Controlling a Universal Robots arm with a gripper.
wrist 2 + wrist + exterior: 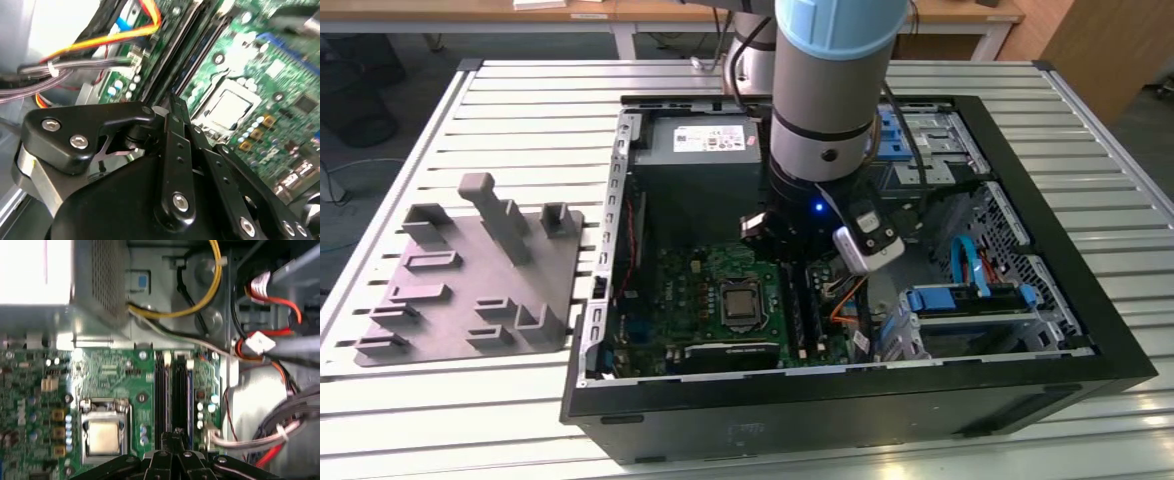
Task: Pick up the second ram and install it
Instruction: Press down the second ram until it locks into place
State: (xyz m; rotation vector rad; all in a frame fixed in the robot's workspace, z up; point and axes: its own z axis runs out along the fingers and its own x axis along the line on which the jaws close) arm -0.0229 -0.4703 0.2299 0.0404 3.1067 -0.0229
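My gripper (pixel 783 258) hangs low inside the open computer case (pixel 1014 360), over the green motherboard (pixel 707 300). In both wrist views the black fingers are shut together, and the gripper (pixel 177 433) (pixel 173 102) sits directly above the long black memory slots (pixel 172 395) (pixel 197 55) beside the processor socket (pixel 102 432). A thin dark strip, which I take for the second ram (pixel 178 390), runs edge-on along the slot line out from under the fingertips. The fingers do not pinch it; I cannot tell whether they rest on it.
The grey plastic fixture (pixel 467 290) with upright posts lies on the slatted table at the exterior view's left, with nothing on it. The power supply (pixel 700 140), bundles of orange, yellow and grey cables (pixel 100 42) and the drive cage (pixel 974 300) crowd the gripper.
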